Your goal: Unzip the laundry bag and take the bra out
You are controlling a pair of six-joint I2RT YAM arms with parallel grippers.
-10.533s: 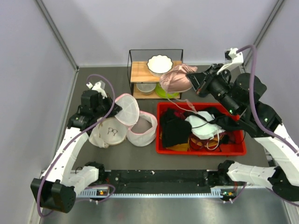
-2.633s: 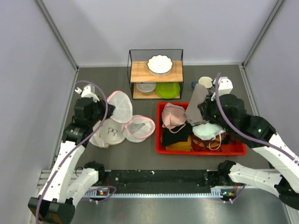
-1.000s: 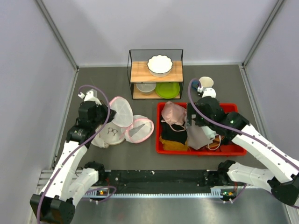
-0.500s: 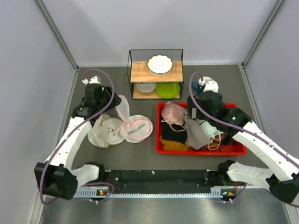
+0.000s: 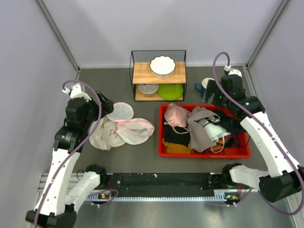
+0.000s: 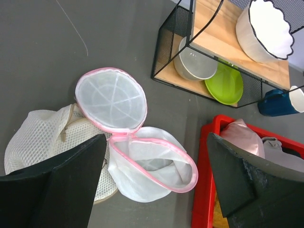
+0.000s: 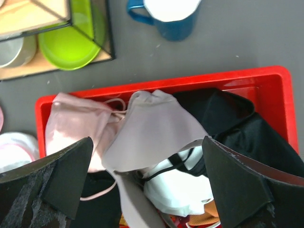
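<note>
Jaws of the left gripper (image 6: 156, 142) and the right gripper (image 7: 147, 142) are both standing spread wide, gripping nothing. Under the left, the laundry bag (image 6: 152, 166) is lying unzipped, its halves splaying open on the table (image 6: 47, 47). Under the right, the bra (image 7: 76, 126) is sitting in the red bin (image 7: 256, 78), one side hiding beneath a taupe garment (image 7: 152, 128).

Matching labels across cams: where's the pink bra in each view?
Top external: bra right of centre, in the red bin's back-left corner.
Left wrist: bra at lower right, partly behind a finger.
Right wrist: bra left of centre, by the bin's left wall.
Shared landmark: green plate on the lower shelf.
</note>
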